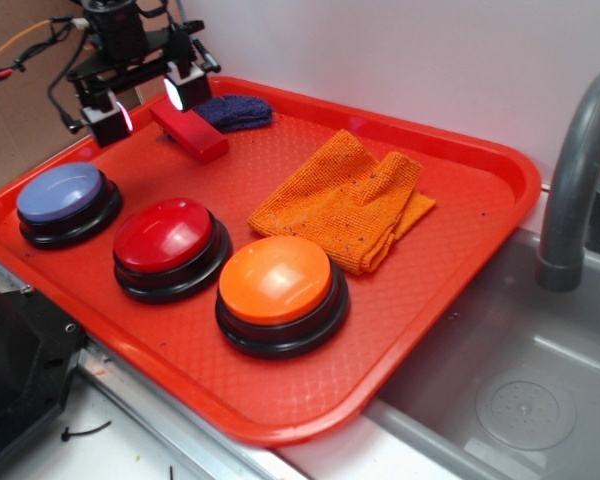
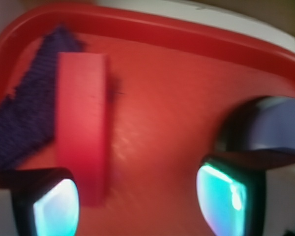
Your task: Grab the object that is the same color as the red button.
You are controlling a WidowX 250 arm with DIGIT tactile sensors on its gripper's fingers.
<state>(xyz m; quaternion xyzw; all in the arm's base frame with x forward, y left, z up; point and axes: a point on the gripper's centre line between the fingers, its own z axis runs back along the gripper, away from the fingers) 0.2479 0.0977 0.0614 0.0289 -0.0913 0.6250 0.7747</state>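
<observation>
Red block (image 1: pixel 189 131) is lying ungrasped on the tray (image 1: pixel 460 250) beside the blue cloth (image 1: pixel 235 112), with the open end effector (image 1: pixel 150 105) hovering seemingly off-centre; grasp remaining.

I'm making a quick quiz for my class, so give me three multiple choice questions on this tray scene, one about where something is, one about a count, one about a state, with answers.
1. Where does the red block lie?
A. beside the dark blue cloth, at the tray's far side
B. on the orange cloth
C. in the sink

2. How many dome buttons stand on the tray?
A. two
B. three
C. four

3. How is the end effector?
A. shut on the orange cloth
B. open, above the block
C. pressing the red button

Answers:
1 A, the block sits next to the blue cloth.
2 B, lavender-blue, red and orange.
3 B, its fingers stand apart in both views.
</observation>
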